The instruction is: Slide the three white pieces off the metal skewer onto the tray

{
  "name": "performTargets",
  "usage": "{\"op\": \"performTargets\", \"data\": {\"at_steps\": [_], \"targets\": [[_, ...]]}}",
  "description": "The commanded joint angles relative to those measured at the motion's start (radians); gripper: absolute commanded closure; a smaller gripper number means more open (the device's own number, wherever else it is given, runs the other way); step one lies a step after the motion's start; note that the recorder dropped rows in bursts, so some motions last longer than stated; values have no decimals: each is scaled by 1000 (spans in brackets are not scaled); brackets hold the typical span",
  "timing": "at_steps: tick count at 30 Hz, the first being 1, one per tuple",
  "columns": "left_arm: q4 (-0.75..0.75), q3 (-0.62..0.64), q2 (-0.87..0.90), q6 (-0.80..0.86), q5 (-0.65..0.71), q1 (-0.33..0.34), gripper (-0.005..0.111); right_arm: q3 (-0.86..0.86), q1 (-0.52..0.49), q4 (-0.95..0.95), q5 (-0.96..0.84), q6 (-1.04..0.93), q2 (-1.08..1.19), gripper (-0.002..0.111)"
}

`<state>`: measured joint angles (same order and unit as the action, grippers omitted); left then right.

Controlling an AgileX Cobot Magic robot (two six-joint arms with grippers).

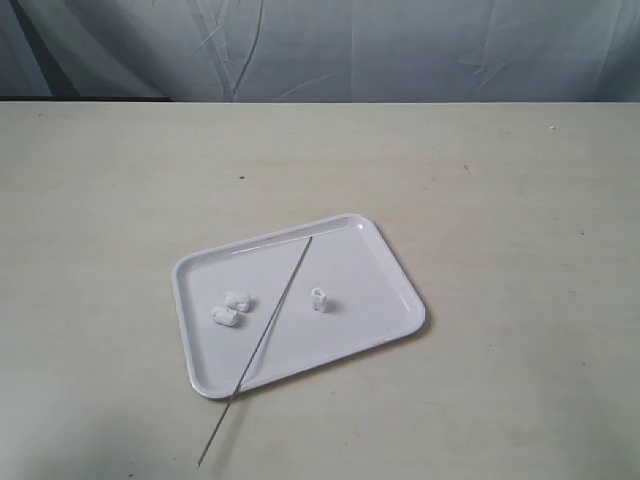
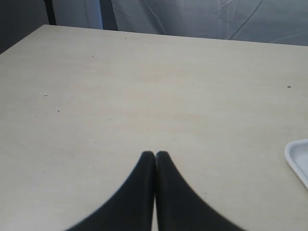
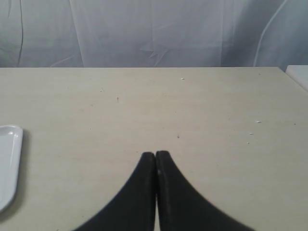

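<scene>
The white tray [image 1: 390, 290] lies on the table in the exterior view. Three white pieces rest loose on it: two together [image 1: 231, 309] at its left side and one [image 1: 318, 300] near the middle. The metal skewer [image 1: 270, 325] lies bare across the tray, its near end sticking out over the front rim onto the table. Neither arm shows in the exterior view. My left gripper [image 2: 155, 154] is shut and empty above bare table, with a tray corner [image 2: 297, 159] at the edge of its view. My right gripper [image 3: 155, 154] is likewise shut and empty, a tray corner [image 3: 8, 163] off to its side.
A beige table [image 1: 500, 180] spreads around the tray. A pale wrinkled curtain [image 1: 400, 45] hangs behind the table's far edge. A white object's corner [image 3: 299, 74] shows at the table's edge in the right wrist view.
</scene>
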<state>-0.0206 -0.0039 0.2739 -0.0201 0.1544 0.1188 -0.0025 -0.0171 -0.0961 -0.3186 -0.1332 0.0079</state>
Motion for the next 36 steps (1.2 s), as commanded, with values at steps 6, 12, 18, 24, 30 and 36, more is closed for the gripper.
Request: {"op": "performTargets", "data": {"at_steps": [6, 12, 18, 24, 30, 36], "targets": [[8, 4, -7, -2, -5, -2, 107, 3, -5, -48, 7, 3, -8, 109], [8, 4, -7, -2, -5, -2, 107, 3, -5, -50, 7, 3, -8, 109], [8, 4, -7, -2, -5, -2, 107, 3, -5, -50, 7, 3, -8, 109], [8, 4, -7, -2, 3, -2, 107, 3, -5, -50, 7, 3, -8, 109], [8, 4, -7, -2, 3, -2, 107, 3, -5, -50, 7, 3, -8, 109], [8, 4, -7, -2, 3, -2, 107, 3, -5, -50, 7, 3, -8, 109]]}}
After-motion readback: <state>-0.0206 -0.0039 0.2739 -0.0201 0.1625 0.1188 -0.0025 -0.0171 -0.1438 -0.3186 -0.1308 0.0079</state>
